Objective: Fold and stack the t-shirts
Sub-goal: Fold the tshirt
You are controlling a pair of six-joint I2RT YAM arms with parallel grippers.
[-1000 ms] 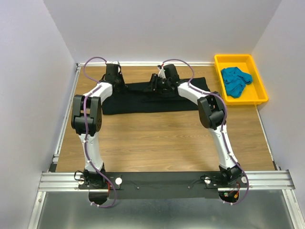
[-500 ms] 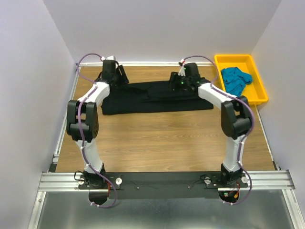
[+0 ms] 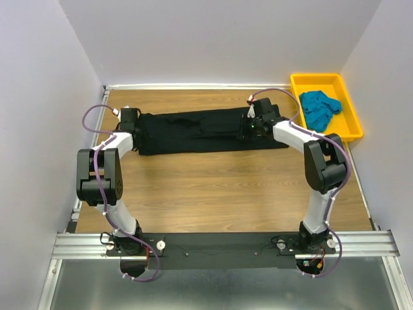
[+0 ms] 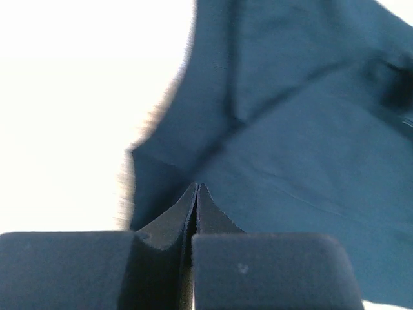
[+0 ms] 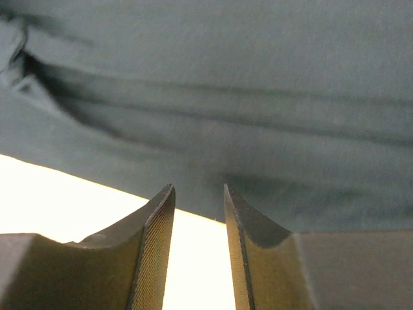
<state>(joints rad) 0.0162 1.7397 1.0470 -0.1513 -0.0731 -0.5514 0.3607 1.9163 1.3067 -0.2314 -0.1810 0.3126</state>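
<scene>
Now the left pincer (image 4: 197,187) is shut at the black t-shirt (image 3: 206,132)'s left edge while the right pincer (image 5: 199,188) hangs released over its right part, apparently to fold.

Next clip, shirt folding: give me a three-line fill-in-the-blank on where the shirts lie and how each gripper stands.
1. The teal t-shirt lies crumpled in the ___ tray.
2. The left gripper, at the edge of the black t-shirt, is ___.
3. The right gripper, over that same shirt's edge, is ___.
Missing words: yellow; shut; open.
</scene>
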